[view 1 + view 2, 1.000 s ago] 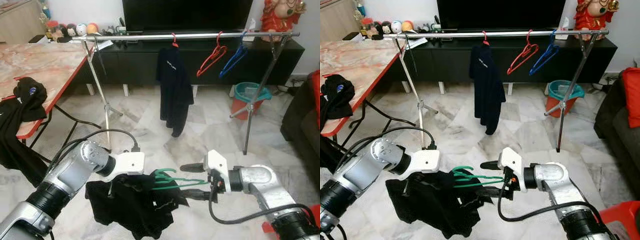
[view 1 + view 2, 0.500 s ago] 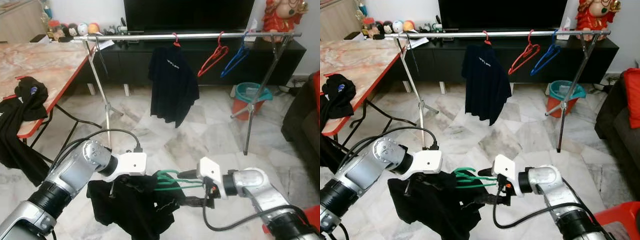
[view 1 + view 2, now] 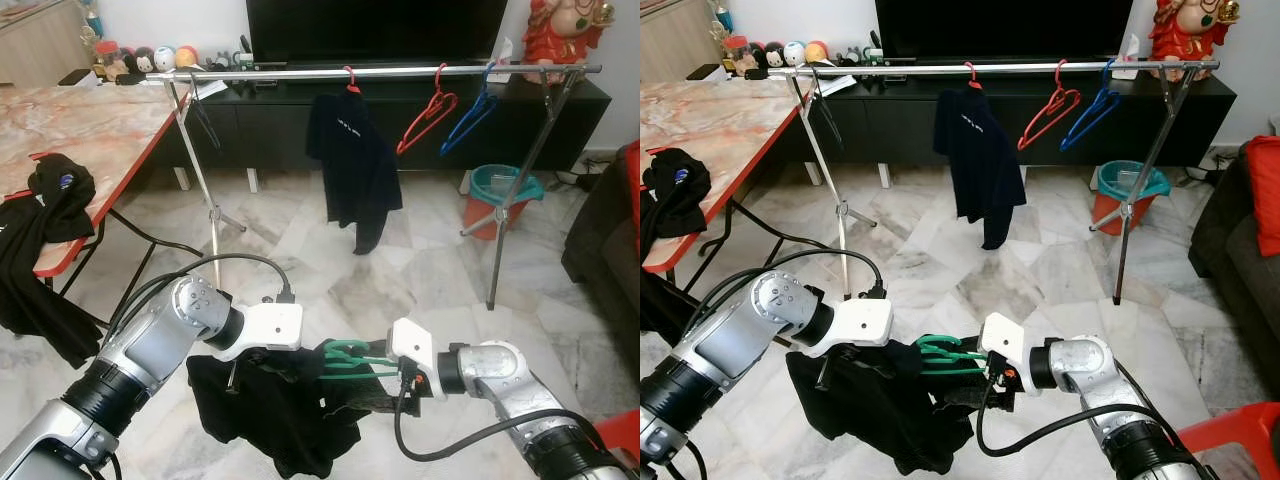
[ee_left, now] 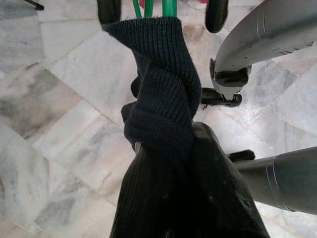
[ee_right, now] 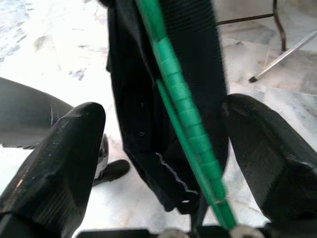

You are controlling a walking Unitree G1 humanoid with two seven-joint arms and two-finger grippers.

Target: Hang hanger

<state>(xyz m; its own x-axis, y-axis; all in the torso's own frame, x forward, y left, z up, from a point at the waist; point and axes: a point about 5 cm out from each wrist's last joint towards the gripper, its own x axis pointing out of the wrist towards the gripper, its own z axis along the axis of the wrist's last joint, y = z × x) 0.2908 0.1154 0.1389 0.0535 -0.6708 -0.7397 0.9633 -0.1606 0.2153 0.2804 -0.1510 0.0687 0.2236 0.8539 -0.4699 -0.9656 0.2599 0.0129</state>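
Note:
A green hanger [image 3: 352,356] carries a black garment [image 3: 262,408], held low over the marble floor between my two arms. My left gripper [image 4: 162,12] is shut on the bunched garment at the hanger's neck, and the cloth hangs down from it. My right gripper [image 3: 366,378] has come in from the right and stands open, its fingers [image 5: 54,163] wide apart on either side of the green hanger bar [image 5: 181,94]. Ahead stands the clothes rail [image 3: 380,71], where a dark shirt [image 3: 350,170] hangs.
An empty red hanger [image 3: 425,110] and blue hanger [image 3: 468,112] hang on the rail's right half. A teal and red bucket [image 3: 500,195] stands by the rail's right leg. A table [image 3: 90,130] with black clothes [image 3: 50,195] is left, a dark sofa [image 3: 605,240] right.
My right gripper has moved left, closing in around the hanger and garment. The left gripper has shifted slightly right with the garment. The dark shirt on the rail has swung and turned.

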